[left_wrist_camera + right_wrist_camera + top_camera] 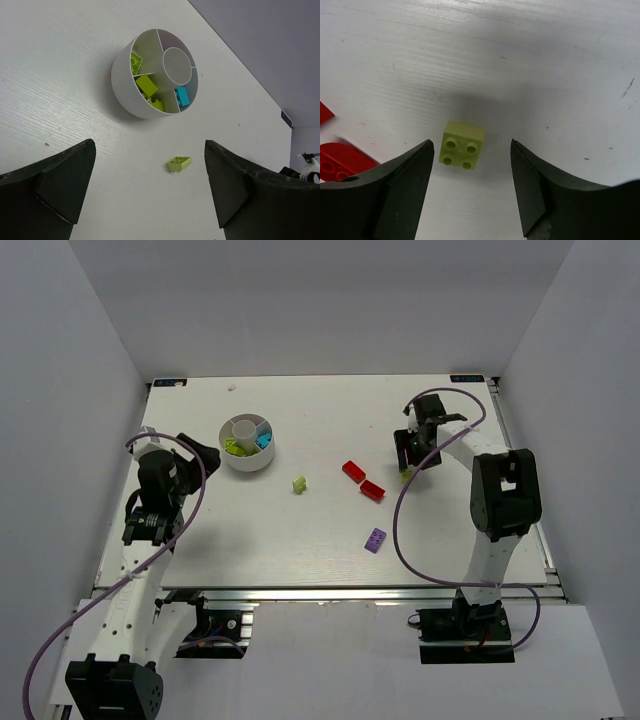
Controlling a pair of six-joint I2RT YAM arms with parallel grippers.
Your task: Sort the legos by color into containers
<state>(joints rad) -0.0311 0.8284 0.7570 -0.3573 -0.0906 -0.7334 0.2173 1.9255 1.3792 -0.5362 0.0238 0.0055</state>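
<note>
The round white dish (pixel 247 443) (pixel 120 75) holds lime-green legos (pixel 146 85) in its left wedges and a cyan lego (pixel 182 96) in the wedge beside them. My left gripper (pixel 150 145) (pixel 197 453) hangs open just left of the dish, with a loose lime lego (pixel 179 163) (pixel 299 484) on the table beyond its fingers. My right gripper (pixel 471 142) (pixel 410 455) is open low over the table. A square lime lego (pixel 462 145) (pixel 405 476) lies studs up between its fingers, nearer the left one, touching neither.
Two red legos (pixel 353 470) (pixel 372 489) lie mid-table, left of the right gripper, and show at the left edge of the right wrist view (pixel 342 160). A purple lego (pixel 375 540) lies nearer the front edge. White walls enclose the table.
</note>
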